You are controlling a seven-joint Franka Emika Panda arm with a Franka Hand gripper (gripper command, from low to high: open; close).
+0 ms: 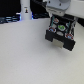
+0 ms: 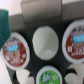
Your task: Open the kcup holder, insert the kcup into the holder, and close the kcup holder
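Holder: black box in the upper right of the exterior view, standing on the white table; its drawer is out, showing round pod slots.
Arm: white, at the top of the exterior view, directly above the holder.
Gripper: its state cannot be told; pale blurred shapes flank the kcup in the wrist view, but whether they grip it is unclear.
Kcup: green lid, seen in the wrist view beside an open slot; a green spot shows on the tray in the exterior view.
Empty slot: a pale round hollow between two lidded pods.
Reddish pods: one either side of the empty slot, the other at.
Green object: at the wrist frame's edge, too blurred to identify.
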